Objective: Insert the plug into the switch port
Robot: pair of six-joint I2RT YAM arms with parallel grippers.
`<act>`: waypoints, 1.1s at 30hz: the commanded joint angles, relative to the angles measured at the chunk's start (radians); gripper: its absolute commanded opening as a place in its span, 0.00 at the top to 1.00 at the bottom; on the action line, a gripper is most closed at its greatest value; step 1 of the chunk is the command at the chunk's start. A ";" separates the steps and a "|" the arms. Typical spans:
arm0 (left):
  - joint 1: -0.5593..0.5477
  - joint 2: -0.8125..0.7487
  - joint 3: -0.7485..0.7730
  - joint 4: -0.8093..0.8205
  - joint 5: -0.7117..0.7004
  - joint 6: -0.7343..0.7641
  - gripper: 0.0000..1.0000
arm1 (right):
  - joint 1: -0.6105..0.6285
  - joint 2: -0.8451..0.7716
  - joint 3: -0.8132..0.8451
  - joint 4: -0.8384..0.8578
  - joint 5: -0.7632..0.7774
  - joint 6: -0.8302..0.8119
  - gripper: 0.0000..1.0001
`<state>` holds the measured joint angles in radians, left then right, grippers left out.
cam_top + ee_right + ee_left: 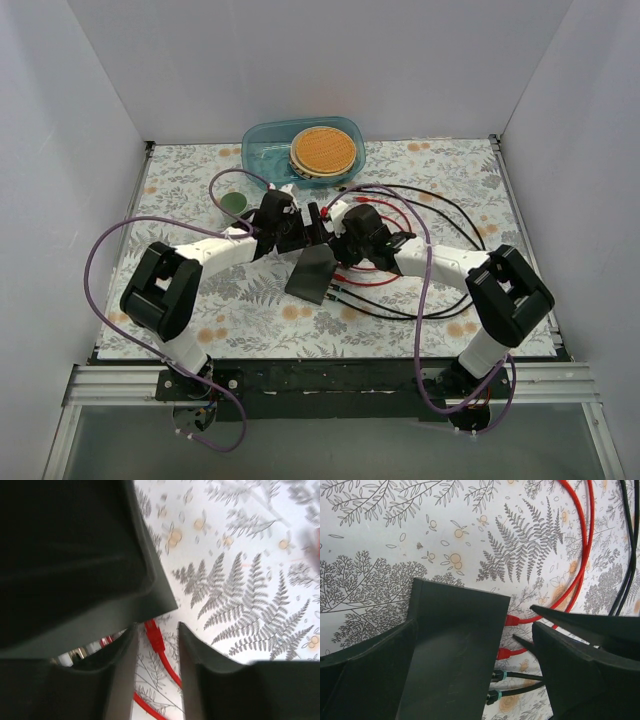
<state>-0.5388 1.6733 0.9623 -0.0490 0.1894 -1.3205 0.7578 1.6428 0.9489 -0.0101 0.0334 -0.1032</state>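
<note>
A black switch box (312,270) lies on the floral cloth in the middle. In the left wrist view the switch (455,645) sits between my left gripper's (472,625) open fingers; the right finger (585,670) stands clear of it. Two red plugs (511,620) and two black plugs with teal bands (496,676) sit at its side. My right gripper (157,627) is open, with a red plug (155,636) between its fingers, its tip at the switch's (75,555) edge. From above, the left gripper (298,232) and right gripper (345,240) meet over the switch.
A blue tub (262,140) holding an orange woven disc stands at the back centre. A small green cup (236,203) sits left of the grippers. Loops of black cable (440,210) and red cable (375,280) lie to the right. White walls enclose the table.
</note>
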 commanded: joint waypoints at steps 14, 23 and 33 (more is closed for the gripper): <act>0.008 -0.553 -0.045 -0.112 -0.286 -0.028 0.02 | 0.003 -0.484 -0.107 -0.042 0.237 0.152 0.05; 0.008 -0.816 -0.138 -0.296 -0.408 -0.066 0.02 | 0.003 -0.822 -0.211 -0.191 0.327 0.237 0.01; 0.008 -1.037 -0.244 -0.308 -0.599 -0.050 0.02 | 0.002 -0.991 -0.328 -0.163 0.418 0.214 0.02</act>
<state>-0.5320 0.6754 0.7376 -0.3569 -0.2943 -1.3918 0.7612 0.6693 0.6346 -0.2188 0.3996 0.1314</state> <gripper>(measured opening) 0.981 0.985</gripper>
